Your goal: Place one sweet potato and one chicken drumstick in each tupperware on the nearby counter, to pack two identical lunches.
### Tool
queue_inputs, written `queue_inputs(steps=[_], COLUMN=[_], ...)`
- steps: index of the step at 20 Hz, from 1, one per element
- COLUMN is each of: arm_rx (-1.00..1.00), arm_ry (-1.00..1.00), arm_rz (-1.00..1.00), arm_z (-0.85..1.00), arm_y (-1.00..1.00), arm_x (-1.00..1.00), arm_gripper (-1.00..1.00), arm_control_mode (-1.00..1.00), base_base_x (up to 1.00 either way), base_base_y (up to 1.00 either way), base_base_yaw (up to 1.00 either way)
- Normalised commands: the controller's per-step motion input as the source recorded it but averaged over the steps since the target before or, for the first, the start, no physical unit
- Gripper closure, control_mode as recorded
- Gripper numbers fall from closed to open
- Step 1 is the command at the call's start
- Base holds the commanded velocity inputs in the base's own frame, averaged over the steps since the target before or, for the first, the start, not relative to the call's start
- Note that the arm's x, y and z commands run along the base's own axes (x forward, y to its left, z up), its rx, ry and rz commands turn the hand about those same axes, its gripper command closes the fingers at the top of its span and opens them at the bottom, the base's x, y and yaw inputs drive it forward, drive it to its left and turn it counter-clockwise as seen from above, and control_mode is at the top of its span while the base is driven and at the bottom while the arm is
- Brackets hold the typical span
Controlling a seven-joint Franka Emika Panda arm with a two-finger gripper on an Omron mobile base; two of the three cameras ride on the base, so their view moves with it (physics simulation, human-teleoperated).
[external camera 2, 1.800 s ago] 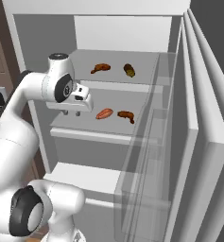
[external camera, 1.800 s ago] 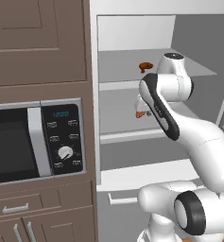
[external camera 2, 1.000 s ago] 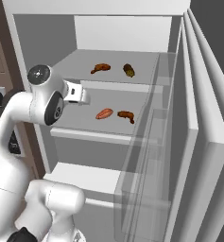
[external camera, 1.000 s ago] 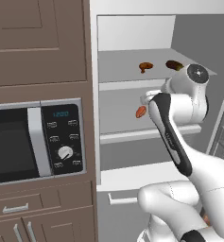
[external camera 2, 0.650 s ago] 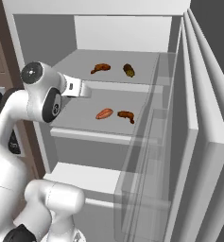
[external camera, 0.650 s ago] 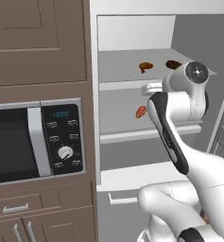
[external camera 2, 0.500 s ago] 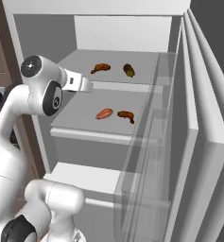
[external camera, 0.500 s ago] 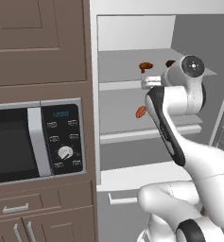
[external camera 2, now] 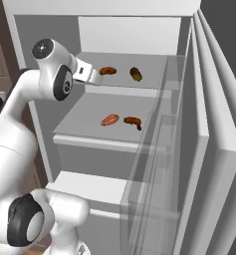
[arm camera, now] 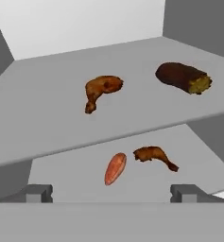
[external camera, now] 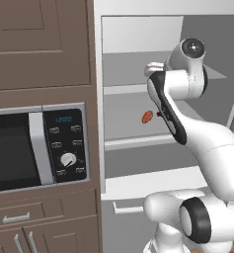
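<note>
In the open fridge, the upper shelf (arm camera: 47, 127) holds a chicken drumstick (arm camera: 101, 90) (external camera 2: 107, 70) and a dark brown sweet potato (arm camera: 182, 77) (external camera 2: 135, 74). On the lower shelf (external camera 2: 84, 124) lie an orange sweet potato (arm camera: 115, 168) (external camera 2: 110, 120) (external camera: 147, 116) and a second drumstick (arm camera: 153, 155) (external camera 2: 132, 121). My gripper (arm camera: 112, 194) (external camera 2: 93, 76) hovers at the front left edge of the upper shelf, open and empty, short of the upper drumstick. The tupperwares and the counter are out of view.
The fridge door (external camera 2: 219, 149) stands open on the right, with clear door bins (external camera 2: 154, 164) beside the shelves. Left of the fridge, a microwave (external camera: 34, 148) is built into brown cabinets (external camera: 39, 44). The fridge's left wall (external camera 2: 45, 114) is close to my arm.
My arm has risen, bringing the gripper from lower-shelf height up to the upper shelf's front edge. The jaws stayed open, and the food has not moved.
</note>
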Motion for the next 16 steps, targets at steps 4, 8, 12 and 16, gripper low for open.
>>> queue_inputs(steps=[4,8,12,16], arm_rx=[0.02,0.0,0.0,0.0], arm_ry=[0.03,0.03,0.04,0.09], arm_rz=[0.0,0.0,0.0,0.0], arm_z=[0.0,-0.06,-0.14,-0.26], arm_y=[-0.01,-0.03,-0.01,-0.03], arm_x=[0.61,0.62,0.64,0.64], arm_gripper=[-1.0,-1.0,-1.0,-1.0], arm_control_mode=[-1.0,-1.0,-1.0,-1.0], base_base_x=[0.0,0.0,0.0,0.0], base_base_y=[0.0,0.0,0.0,0.0], base_base_yaw=[0.0,0.0,0.0,0.0])
